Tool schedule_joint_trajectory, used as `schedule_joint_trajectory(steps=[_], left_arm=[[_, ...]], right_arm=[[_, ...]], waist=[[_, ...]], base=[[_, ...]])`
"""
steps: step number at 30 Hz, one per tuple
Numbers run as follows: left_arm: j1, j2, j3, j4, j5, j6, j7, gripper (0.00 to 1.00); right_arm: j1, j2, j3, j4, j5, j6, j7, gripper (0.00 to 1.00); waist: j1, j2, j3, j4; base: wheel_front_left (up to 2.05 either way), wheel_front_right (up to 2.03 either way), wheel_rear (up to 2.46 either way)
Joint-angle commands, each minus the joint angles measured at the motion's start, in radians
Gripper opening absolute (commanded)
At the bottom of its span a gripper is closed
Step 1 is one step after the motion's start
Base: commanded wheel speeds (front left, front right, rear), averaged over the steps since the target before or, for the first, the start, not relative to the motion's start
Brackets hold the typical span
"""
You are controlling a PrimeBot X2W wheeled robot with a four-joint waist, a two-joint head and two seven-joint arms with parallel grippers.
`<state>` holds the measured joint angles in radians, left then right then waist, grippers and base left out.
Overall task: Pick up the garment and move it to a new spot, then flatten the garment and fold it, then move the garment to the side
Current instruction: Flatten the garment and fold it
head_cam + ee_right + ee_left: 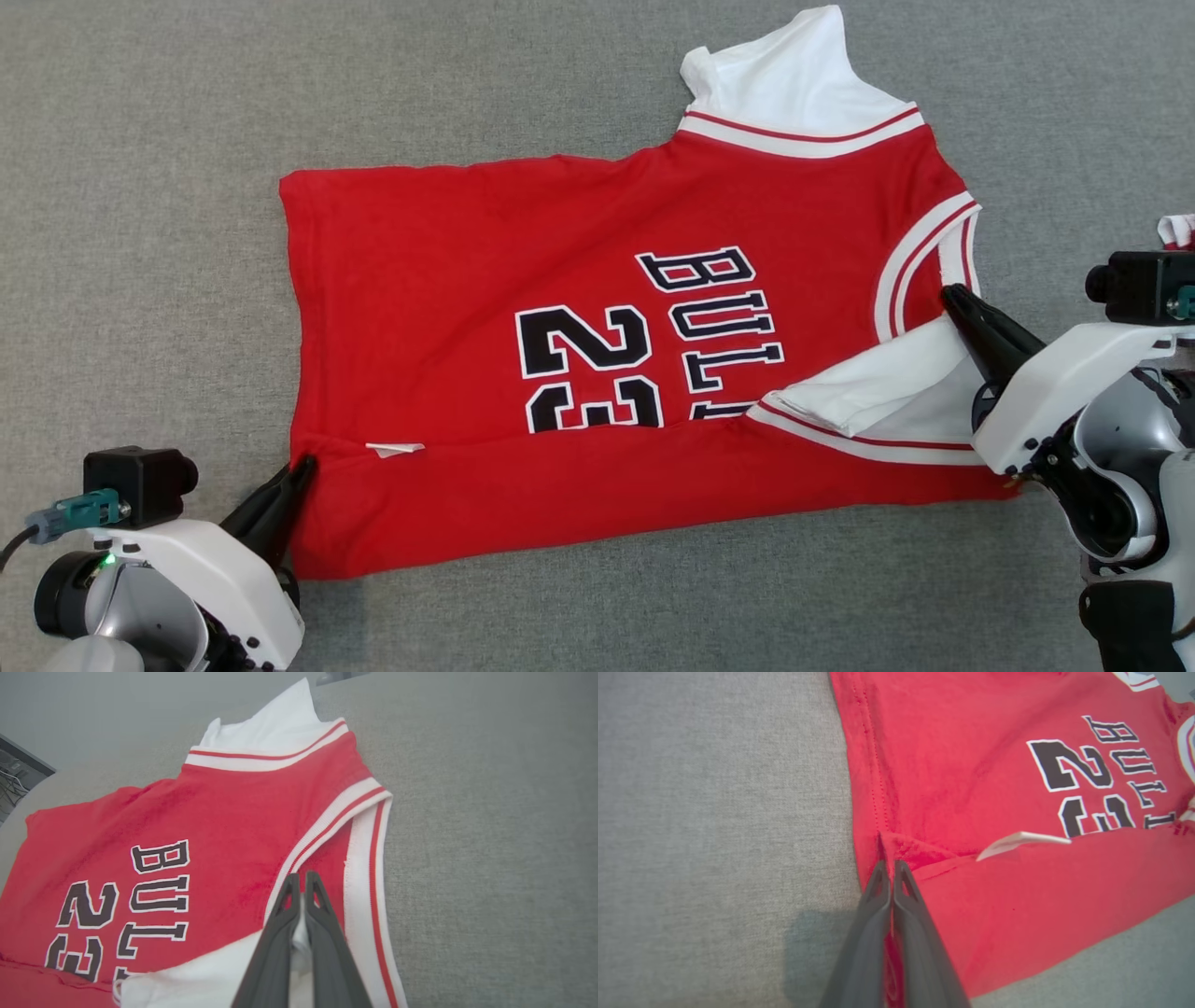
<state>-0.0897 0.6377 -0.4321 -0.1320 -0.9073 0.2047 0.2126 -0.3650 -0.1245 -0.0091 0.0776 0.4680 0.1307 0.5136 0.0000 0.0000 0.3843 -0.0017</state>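
Observation:
The garment (597, 280) is a red sleeveless jersey with black "BULLS 23" lettering and white trim, lying sideways on the grey cloth surface (140, 187), its near long edge folded over onto the front. My left gripper (303, 464) is shut on the folded hem corner at the lower left; red fabric shows pinched between its fingers (878, 896). At the right, my right gripper (952, 297) is shut on the white-lined shoulder flap by the neckline, with white fabric showing between its fingers (317, 910). A small white tag (394, 450) pokes out of the fold.
Grey cloth surface (490, 812) extends around the jersey on all sides. A small red-and-white scrap (1176, 229) shows at the right edge behind the right wrist camera. A dark object (18, 765) lies beyond the surface's far left edge in the right wrist view.

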Motion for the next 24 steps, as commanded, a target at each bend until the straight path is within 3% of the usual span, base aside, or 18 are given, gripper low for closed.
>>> schedule_joint_trajectory(steps=[1,4,5,6,7,8,13,19,24], left_arm=[[-0.021,-0.004,0.0,0.014,0.001,-0.009,-0.01,0.0],[-0.029,-0.017,-0.008,0.038,-0.004,-0.023,-0.018,0.0],[-0.031,-0.022,-0.006,0.044,-0.006,-0.027,-0.025,0.08],[-0.031,-0.026,-0.009,0.051,-0.005,-0.031,-0.029,0.5],[-0.031,-0.033,-0.008,0.056,-0.004,-0.033,-0.041,1.0],[-0.03,-0.041,-0.003,0.059,-0.004,-0.032,-0.054,1.0],[-0.028,-0.084,0.035,0.054,0.005,-0.022,-0.161,1.0],[-0.061,-0.14,0.112,0.051,0.075,-0.012,-0.4,1.0],[-0.106,-0.174,0.147,0.068,0.172,-0.007,-0.468,1.0]], right_arm=[[-0.012,-0.013,-0.002,0.028,-0.004,0.0,-0.013,0.0],[-0.023,-0.016,0.002,0.078,0.006,0.0,-0.04,0.0],[-0.024,-0.018,0.002,0.09,0.009,0.0,-0.053,0.0],[-0.021,-0.015,0.002,0.101,0.015,0.0,-0.066,0.06],[-0.015,-0.013,0.005,0.108,0.022,0.0,-0.083,0.44],[-0.006,-0.013,0.005,0.111,0.03,0.0,-0.099,1.0],[0.036,-0.02,-0.008,0.091,0.032,0.0,-0.2,1.0],[0.125,-0.002,-0.07,-0.004,-0.091,0.0,-0.464,1.0],[0.165,0.022,-0.087,-0.063,-0.186,0.0,-0.618,1.0]], waist=[[0.0,0.0,0.007,0.007],[0.0,0.0,0.009,0.012],[0.0,0.0,0.008,0.013],[0.0,0.0,0.007,0.014],[0.0,0.0,0.003,0.015],[0.0,0.0,-0.002,0.016],[0.0,0.0,-0.029,0.021],[0.0,0.0,-0.086,0.028],[0.0,0.0,-0.119,0.03]], base=[[0.0,0.0,0.0],[0.0,0.0,0.0],[0.0,0.0,0.0],[0.0,0.0,0.0],[0.0,0.0,0.0],[0.0,0.0,0.0],[0.0,0.0,0.0],[0.0,0.0,0.0],[0.0,0.0,0.0]])
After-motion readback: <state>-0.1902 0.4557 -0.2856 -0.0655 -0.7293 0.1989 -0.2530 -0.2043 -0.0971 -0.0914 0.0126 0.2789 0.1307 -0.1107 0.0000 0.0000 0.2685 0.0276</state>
